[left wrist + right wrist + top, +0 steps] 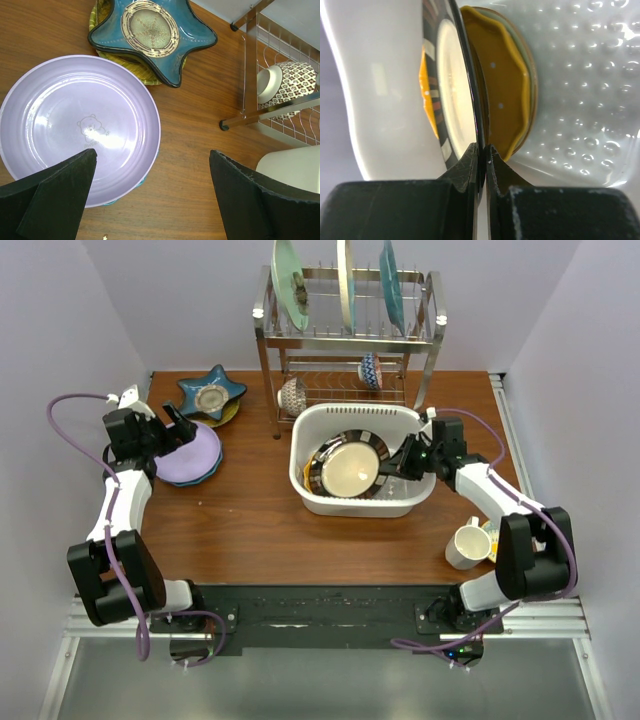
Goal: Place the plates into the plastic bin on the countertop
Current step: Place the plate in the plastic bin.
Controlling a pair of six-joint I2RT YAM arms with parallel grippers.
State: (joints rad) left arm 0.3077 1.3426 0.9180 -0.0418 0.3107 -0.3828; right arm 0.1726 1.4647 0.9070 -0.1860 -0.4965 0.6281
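Observation:
The white plastic bin [350,412] stands on the brown countertop [250,530] in front of the rack. My right gripper [397,464] is shut on the rim of a cream plate with a dark patterned border [350,468], held on edge and tilted inside the bin. In the right wrist view the jaws [482,155] pinch that plate's edge [451,75], with an amber plate [502,75] on the perforated base [580,75]. My left gripper [180,430] is open, its jaws wide [152,200] above the near rim of a lavender plate [75,125]. A blue star-shaped plate [152,35] lies behind it on a yellowish plate.
A steel wire rack [350,340] at the back holds three big upright plates and two patterned bowls [293,395] on its lower shelf. A white mug [468,543] stands at the front right. The rack's leg [245,75] and the bin's corner [295,165] are right of my left gripper.

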